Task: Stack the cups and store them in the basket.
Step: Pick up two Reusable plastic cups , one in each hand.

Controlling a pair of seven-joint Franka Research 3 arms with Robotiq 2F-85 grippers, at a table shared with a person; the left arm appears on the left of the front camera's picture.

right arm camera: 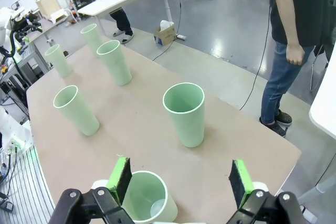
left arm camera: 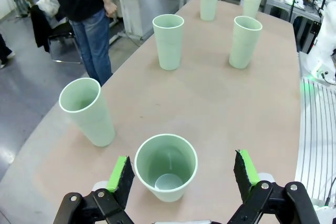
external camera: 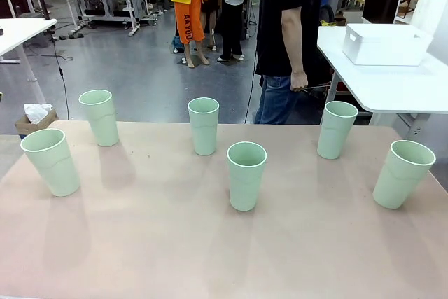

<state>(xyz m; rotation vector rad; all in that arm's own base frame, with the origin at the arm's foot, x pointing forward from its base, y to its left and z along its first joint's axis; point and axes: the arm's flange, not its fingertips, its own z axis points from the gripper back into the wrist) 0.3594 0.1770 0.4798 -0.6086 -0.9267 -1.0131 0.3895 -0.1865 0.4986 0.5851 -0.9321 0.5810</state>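
Six cups [external camera: 246, 175] stand upright on the brown table [external camera: 140, 250], all apart, none stacked.

Left gripper [left arm camera: 183, 160]: jaws spread wide, holding nothing. The nearest cup [left arm camera: 166, 167] sits between the green pads [left arm camera: 122, 173], close by one pad and with a wide gap to the other (contact not clear from this angle). An edge cup [left arm camera: 87, 110] stands just ahead and to that same side, near the table's edge on the person's side. Bare tabletop runs ahead of the fingers toward the other four.

Right gripper [right arm camera: 179, 166]: also spread, empty. A low cup [right arm camera: 146, 199] sits close to one pad, with open room toward the other. A forward cup [right arm camera: 184, 113] stands ahead of the fingers, and the table's corner lies past it.

The basket [external camera: 386, 44] is well apart from both grippers, on a white side table [external camera: 392, 92] across a gap from the brown one. A person [external camera: 287, 26] stands at the far edge.
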